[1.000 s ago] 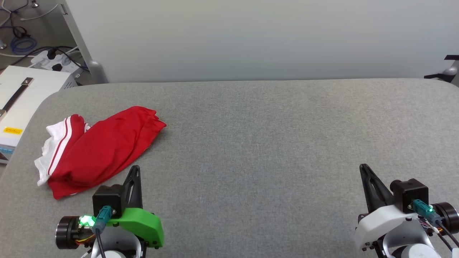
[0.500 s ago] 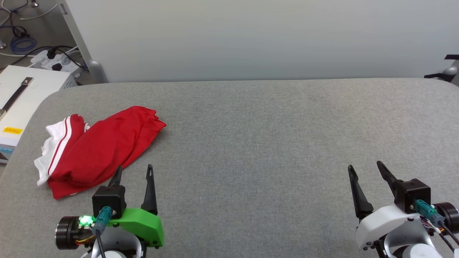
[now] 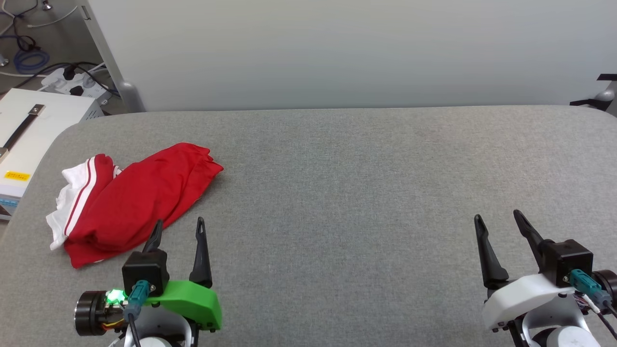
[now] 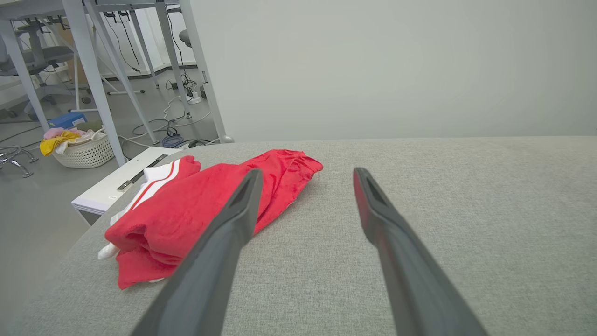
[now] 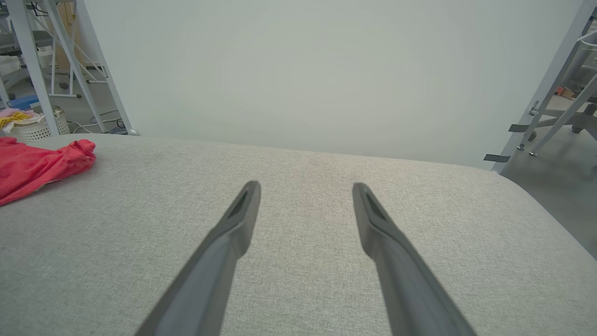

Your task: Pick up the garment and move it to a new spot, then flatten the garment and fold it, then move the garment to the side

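The garment (image 3: 132, 202) is a red shirt with a white, red-striped sleeve, lying crumpled at the left end of the grey padded table (image 3: 361, 168). In the left wrist view the garment (image 4: 186, 210) lies ahead and to the left. In the right wrist view the garment (image 5: 32, 165) is at the far left edge. My left gripper (image 3: 179, 226) stands open just in front of the garment's near edge, apart from it, with nothing between its fingers. My right gripper (image 3: 499, 218) stands open over bare table at the lower right, far from the garment.
A white box (image 3: 24, 140) sits beside the table's left end, with a power strip and cables (image 3: 72, 82) on the floor behind it. A pale wall panel (image 3: 337, 53) runs along the far edge. A laundry basket (image 4: 81, 147) stands on the floor beyond.
Both grippers went from shut to open. The right gripper then shifted slightly right and further from me. The garment has not moved.
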